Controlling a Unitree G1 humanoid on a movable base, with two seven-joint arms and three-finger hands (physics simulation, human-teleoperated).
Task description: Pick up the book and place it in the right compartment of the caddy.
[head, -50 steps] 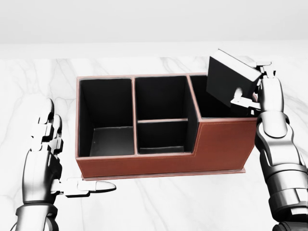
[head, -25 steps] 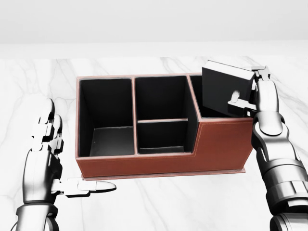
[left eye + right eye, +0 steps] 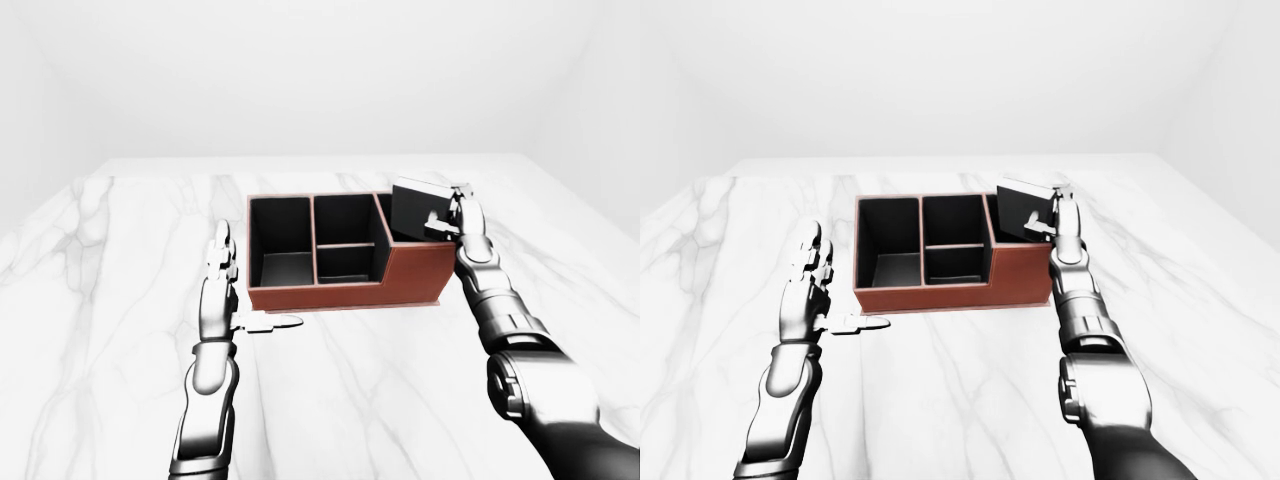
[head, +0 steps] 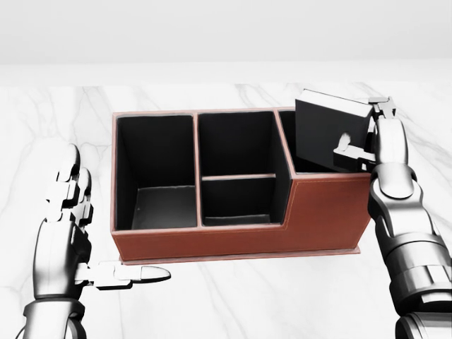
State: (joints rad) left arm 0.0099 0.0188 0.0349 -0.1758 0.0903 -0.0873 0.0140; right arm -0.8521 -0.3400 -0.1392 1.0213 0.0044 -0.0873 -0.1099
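A red-brown caddy [image 4: 240, 242] with black compartments stands on the white marble table [image 4: 233, 304]. In the head view my right hand [image 4: 364, 131] is shut on the black book [image 4: 321, 134], thumb on its near face and fingers behind its right edge. The book stands almost upright, tilted slightly left. Its lower part dips into the caddy's right compartment [image 4: 300, 159] and its top rises above the rim. My left hand [image 4: 74, 226] is open and holds nothing, left of the caddy's lower left corner, thumb pointing right.
The caddy's left compartment [image 4: 155, 176] and two middle compartments [image 4: 236, 169] hold nothing. The marble table runs wide on all sides in the left-eye view, with its top edge [image 3: 320, 157] against a plain white wall.
The right hand has lowered the book and turned it more upright over the right compartment; over the last half second it barely moved. The left hand has stayed still.
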